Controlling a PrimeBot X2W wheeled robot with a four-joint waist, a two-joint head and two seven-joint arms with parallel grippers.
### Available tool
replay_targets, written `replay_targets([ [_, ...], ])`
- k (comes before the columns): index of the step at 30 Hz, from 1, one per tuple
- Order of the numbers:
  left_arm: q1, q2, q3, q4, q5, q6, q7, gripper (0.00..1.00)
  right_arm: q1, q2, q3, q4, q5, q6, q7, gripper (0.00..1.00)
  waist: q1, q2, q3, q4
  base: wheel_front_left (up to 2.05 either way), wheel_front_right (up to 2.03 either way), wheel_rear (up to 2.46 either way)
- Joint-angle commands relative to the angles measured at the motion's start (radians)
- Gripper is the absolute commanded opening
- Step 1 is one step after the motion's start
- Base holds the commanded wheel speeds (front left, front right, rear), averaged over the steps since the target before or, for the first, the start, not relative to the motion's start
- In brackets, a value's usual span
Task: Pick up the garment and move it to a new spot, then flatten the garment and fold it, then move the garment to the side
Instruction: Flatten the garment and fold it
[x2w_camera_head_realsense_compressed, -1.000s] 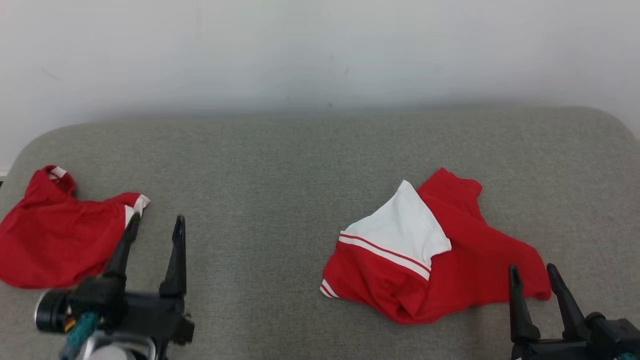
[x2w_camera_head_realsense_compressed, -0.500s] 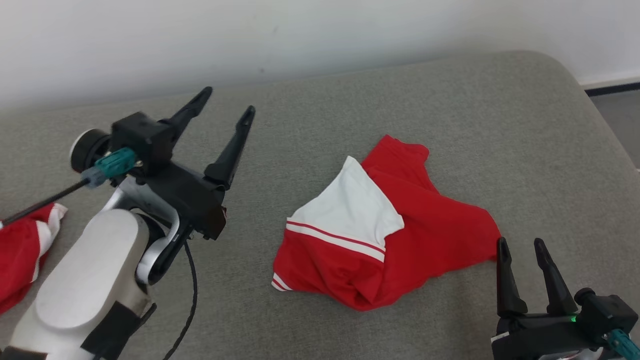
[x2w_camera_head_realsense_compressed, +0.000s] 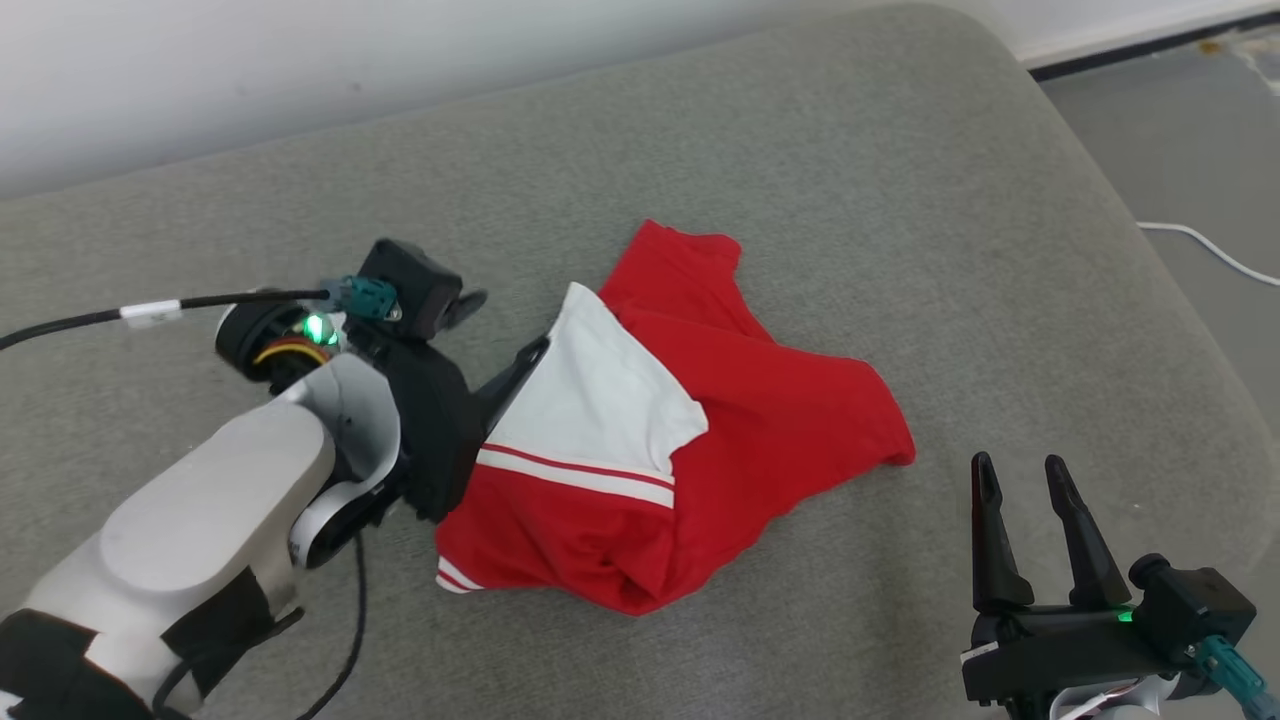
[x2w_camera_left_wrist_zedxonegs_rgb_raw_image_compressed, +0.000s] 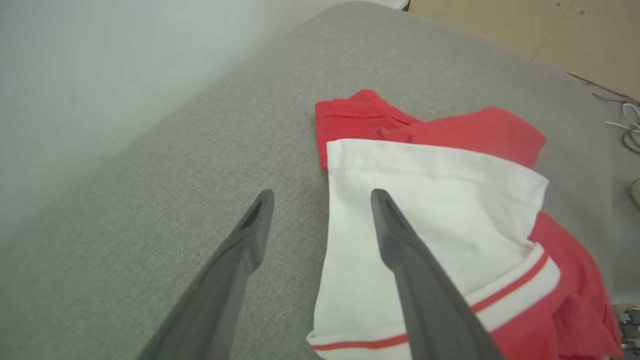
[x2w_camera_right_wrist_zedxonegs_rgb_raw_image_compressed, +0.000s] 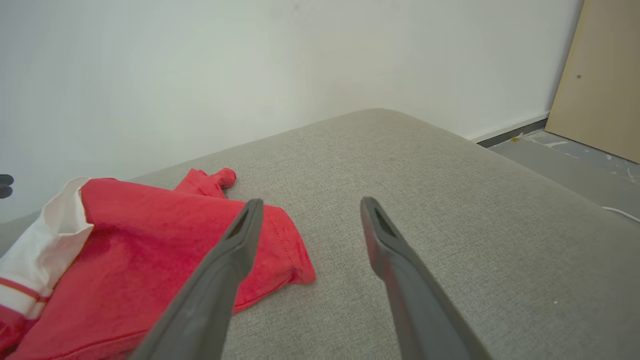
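Observation:
The garment (x2w_camera_head_realsense_compressed: 760, 420), red with a white panel and red-and-white stripes, lies crumpled in the middle of the grey cushion (x2w_camera_head_realsense_compressed: 820, 150). My left gripper (x2w_camera_head_realsense_compressed: 505, 328) is at the garment's left edge, open. In the left wrist view the gripper (x2w_camera_left_wrist_zedxonegs_rgb_raw_image_compressed: 320, 200) straddles that edge. One finger (x2w_camera_left_wrist_zedxonegs_rgb_raw_image_compressed: 400, 250) is over the white panel of the garment (x2w_camera_left_wrist_zedxonegs_rgb_raw_image_compressed: 450, 200) and the other is over bare cushion. My right gripper (x2w_camera_head_realsense_compressed: 1020, 468) stands open at the lower right, apart from the cloth. In the right wrist view this gripper (x2w_camera_right_wrist_zedxonegs_rgb_raw_image_compressed: 311, 204) is just right of the garment's (x2w_camera_right_wrist_zedxonegs_rgb_raw_image_compressed: 150, 235) red corner.
A pale wall (x2w_camera_head_realsense_compressed: 300, 70) runs behind the cushion. The cushion's rounded right edge drops to a grey floor with a white cable (x2w_camera_head_realsense_compressed: 1200, 250). A wooden panel (x2w_camera_right_wrist_zedxonegs_rgb_raw_image_compressed: 595, 75) leans at the far right. My left arm's black cable (x2w_camera_head_realsense_compressed: 100, 318) trails over the cushion.
The head camera has turned right, so the red cloth at the left has left the view. My left arm has swung in to the garment's left edge. Both grippers stay open.

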Motion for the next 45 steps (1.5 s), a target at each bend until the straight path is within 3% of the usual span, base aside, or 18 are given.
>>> replay_targets([
  [1, -0.012, 0.013, -0.023, 0.01, -0.022, 0.002, 0.01, 1.0, 0.001, 0.005, -0.001, 0.001, 0.005, -0.003, 0.0, 1.0, -0.0002, -0.0001, 0.021, -0.028, 0.0, 0.0, 0.0],
  [10, -0.025, 0.054, -0.199, 0.045, -0.145, 0.002, 0.092, 1.0, -0.001, 0.007, -0.012, 0.007, -0.002, -0.003, 0.0, 1.0, -0.0002, -0.0001, 0.015, -0.022, 0.0, 0.0, 0.0],
  [17, 0.02, 0.016, -0.243, 0.093, -0.142, 0.002, 0.134, 1.0, -0.015, 0.007, -0.004, 0.008, -0.01, -0.003, 0.0, 1.0, -0.0002, -0.0001, 0.022, -0.014, 0.0, 0.0, 0.0],
  [18, 0.023, 0.011, -0.245, 0.099, -0.144, 0.002, 0.139, 0.57, -0.016, 0.007, -0.004, 0.007, -0.011, -0.003, 0.0, 1.0, -0.0002, -0.0001, 0.022, -0.014, 0.0, 0.0, 0.0],
  [19, 0.023, 0.006, -0.247, 0.103, -0.14, 0.002, 0.138, 0.0, -0.016, 0.005, -0.007, 0.005, -0.012, -0.003, 0.0, 1.0, -0.0002, -0.0001, 0.022, -0.012, 0.0, 0.0, 0.0],
  [30, -0.071, 0.0, -0.245, 0.127, -0.114, 0.002, -0.034, 0.0, 0.011, -0.01, -0.029, -0.008, -0.025, -0.003, 0.0, 1.0, -0.0002, -0.0001, -0.018, 0.049, 0.0, 0.0, 0.0],
  [38, -0.183, -0.006, -0.233, 0.145, -0.085, 0.002, -0.277, 0.0, 0.028, -0.026, -0.037, -0.005, -0.031, -0.003, 0.0, 1.0, -0.0002, -0.0001, -0.064, 0.126, 0.0, 0.0, 0.0],
  [45, -0.104, 0.027, -0.213, 0.064, -0.062, 0.019, -0.416, 0.0, 0.064, -0.027, -0.044, -0.011, -0.038, -0.003, 0.0, 1.0, -0.0002, -0.0001, -0.092, 0.196, 0.0, 0.0, 0.0],
])
